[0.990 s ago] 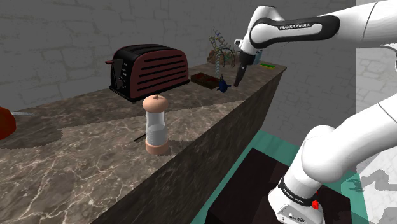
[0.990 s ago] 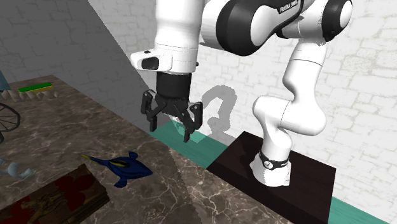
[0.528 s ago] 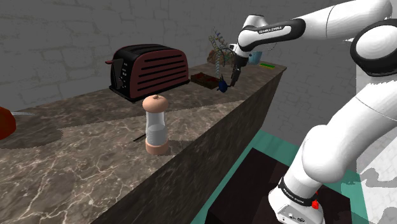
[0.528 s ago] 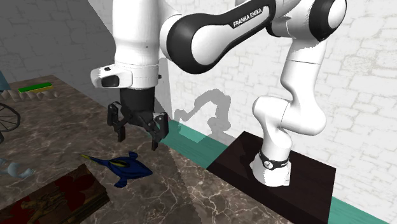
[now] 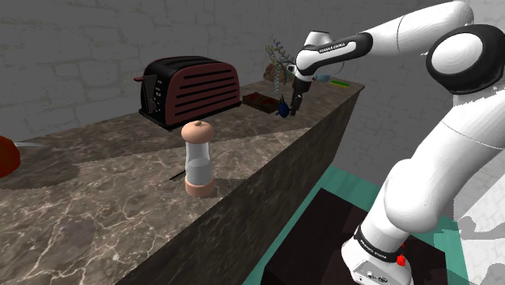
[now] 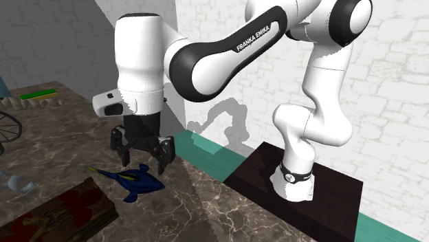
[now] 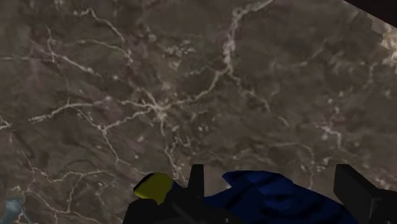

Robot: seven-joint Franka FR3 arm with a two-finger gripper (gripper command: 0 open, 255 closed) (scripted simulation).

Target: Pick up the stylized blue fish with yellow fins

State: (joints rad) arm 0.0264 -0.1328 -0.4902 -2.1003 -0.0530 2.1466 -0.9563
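Blue fish (image 6: 130,180) lies flat on the marbled table (image 6: 206,203), close to the table's edge and just beside a dark red tray (image 6: 62,213); it has not been lifted.

Change noted: one second ago the pincer (image 6: 143,159) hung over the table, near its edge, high and well off to the second exterior view's right of the fish. Half a second ago it had come nearer the fish. It now stands lower again and directly above the fish, with the arm bent over from the stand (image 6: 302,196). The fish itself has not shifted across the three moments, nor have the tray, the toaster (image 5: 190,87) or the pepper mill (image 5: 197,158).

Pincer state: released. The fingers (image 7: 353,186) stand wide apart and clasp nothing. In the wrist view the blue body sits between them, while a yellow fin (image 7: 154,186) lies outside one finger. No contact with the fish can be made out (the second exterior view shows a small gap between fingertips and fish).

Assessment: the approach looks nearly complete and the alignment serviceable. What remains, by my judgement, is a short straight descent until the fingers bracket the body, then closing and lifting.

Risk: the fish is low and flat, so the fingertips will probably need to come almost to the table. A stop too high could pinch only the upper surface and let it slip.
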